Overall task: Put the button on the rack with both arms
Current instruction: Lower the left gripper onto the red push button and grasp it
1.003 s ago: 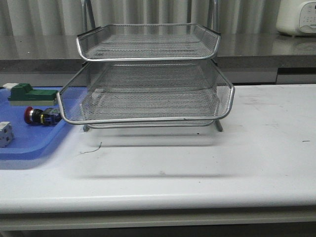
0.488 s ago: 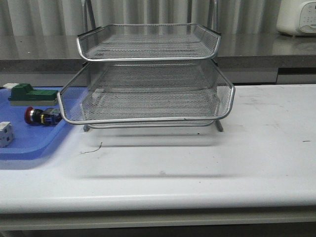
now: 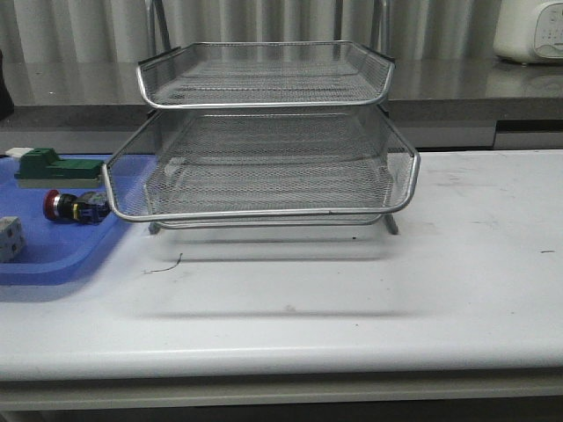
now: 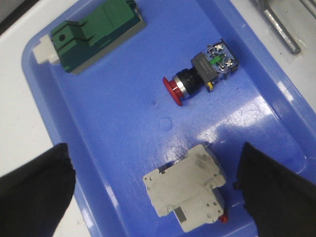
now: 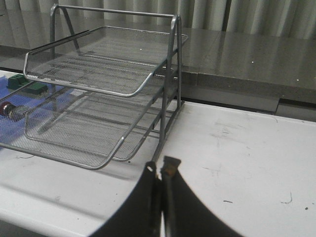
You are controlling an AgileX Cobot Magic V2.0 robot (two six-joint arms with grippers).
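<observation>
The button (image 3: 74, 207), with a red head and a blue rear block, lies on its side in the blue tray (image 3: 53, 259), left of the rack (image 3: 264, 158). In the left wrist view my left gripper (image 4: 153, 148) is open and empty above the tray. The button (image 4: 200, 74) lies beyond its fingertips, apart from them. My right gripper (image 5: 160, 168) is shut and empty over the table, to the right of the rack (image 5: 98, 84). Only a bit of my left gripper shows in the front view.
A green-and-beige block (image 3: 48, 165) lies at the tray's back and also shows in the left wrist view (image 4: 94, 34). A small white part (image 3: 9, 237) lies in the tray, between the left fingers (image 4: 190, 190). A white appliance (image 3: 528, 31) stands on the back counter.
A dark shape has come in at the far left edge of the front view. The button, rack and tray parts have not moved.
</observation>
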